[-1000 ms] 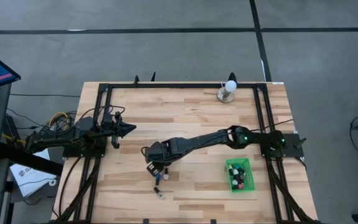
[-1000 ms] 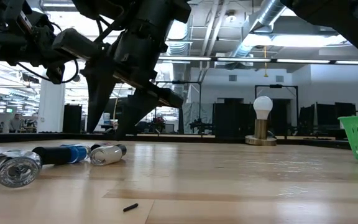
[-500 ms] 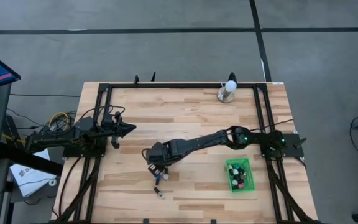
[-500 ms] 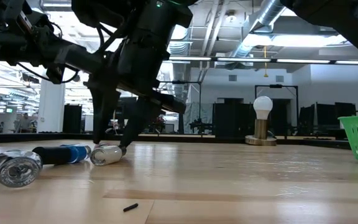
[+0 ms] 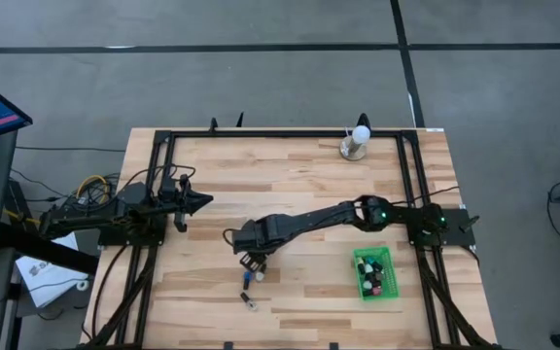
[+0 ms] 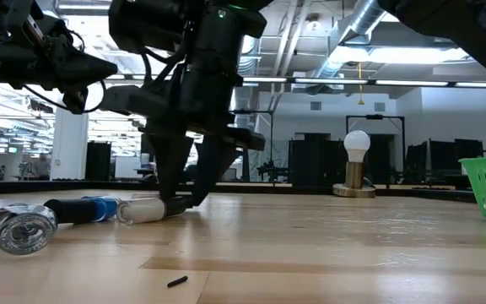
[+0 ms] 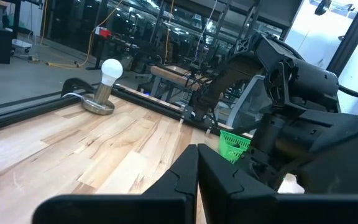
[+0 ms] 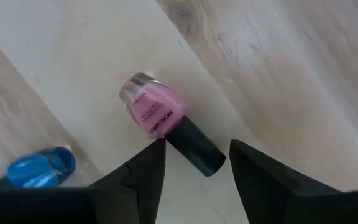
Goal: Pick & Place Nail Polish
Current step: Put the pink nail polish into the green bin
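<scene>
Wooden tabletop (image 5: 290,170) (industrial hall beyond)

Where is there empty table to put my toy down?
The bare wood between the lamp and the right arm is free, and the strip left of the green basket. It's crowded where the right gripper straddles the pink bottle, beside the blue bottle.

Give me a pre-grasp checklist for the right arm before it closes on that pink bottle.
1. Right gripper open: ok, jaws spread.
2. Pink bottle lined up: ok, its dark cap lies between the fingers.
3. Bottle lying flat on the table: ok.
4. Blue bottle clear of the jaws: ok, off to one side.
5. Green basket has room: cannot tell.
6. Left gripper out of the way: ok, parked at the table's left side.
</scene>
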{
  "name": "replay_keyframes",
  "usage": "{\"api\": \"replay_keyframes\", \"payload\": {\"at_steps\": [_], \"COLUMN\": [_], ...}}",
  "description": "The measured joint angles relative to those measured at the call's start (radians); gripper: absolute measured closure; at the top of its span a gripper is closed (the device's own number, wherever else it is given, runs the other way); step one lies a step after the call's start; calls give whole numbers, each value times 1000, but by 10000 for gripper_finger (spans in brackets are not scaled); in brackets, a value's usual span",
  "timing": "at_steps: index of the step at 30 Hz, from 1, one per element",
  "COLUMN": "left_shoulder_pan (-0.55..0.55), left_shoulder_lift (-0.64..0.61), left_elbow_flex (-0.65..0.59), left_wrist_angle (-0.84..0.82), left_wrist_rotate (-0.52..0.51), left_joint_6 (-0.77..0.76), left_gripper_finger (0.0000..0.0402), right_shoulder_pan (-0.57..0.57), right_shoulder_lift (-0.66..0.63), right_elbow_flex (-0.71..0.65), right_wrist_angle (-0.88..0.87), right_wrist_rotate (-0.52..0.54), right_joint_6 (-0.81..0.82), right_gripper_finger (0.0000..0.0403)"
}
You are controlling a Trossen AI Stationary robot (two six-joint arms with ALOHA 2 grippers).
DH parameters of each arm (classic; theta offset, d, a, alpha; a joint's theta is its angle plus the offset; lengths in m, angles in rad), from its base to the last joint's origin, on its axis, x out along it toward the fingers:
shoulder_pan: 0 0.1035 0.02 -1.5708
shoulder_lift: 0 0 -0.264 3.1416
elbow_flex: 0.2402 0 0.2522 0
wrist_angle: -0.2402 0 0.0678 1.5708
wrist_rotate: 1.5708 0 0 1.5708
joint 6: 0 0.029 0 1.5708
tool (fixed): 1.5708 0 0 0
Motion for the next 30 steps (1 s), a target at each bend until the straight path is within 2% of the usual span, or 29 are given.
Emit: {"api": "replay_keyframes", "payload": {"at_steps": [9, 16, 23, 30], "left_shoulder_pan": [0, 0, 0, 0], "left_shoulder_lift": [0, 0, 0, 0], "left_elbow_flex": [0, 0, 0, 0], "left_wrist_angle": [0, 0, 0, 0], "left_wrist_rotate": [0, 0, 0, 0], "left_joint_6": [0, 0, 0, 0], "left_gripper_finger": [401, 401, 400, 400], "right_shoulder_pan": [-6, -7, -8, -7], "right_shoulder_lift": [0, 0, 0, 0], "right_elbow_flex": [0, 0, 0, 0], "right_wrist_angle": [-3, -39, -42, -49], "right_wrist_rotate": [-8, -15, -31, -34], "right_joint_6": [-262, -392, -408, -408], "right_gripper_finger": [233, 246, 298, 388]}}
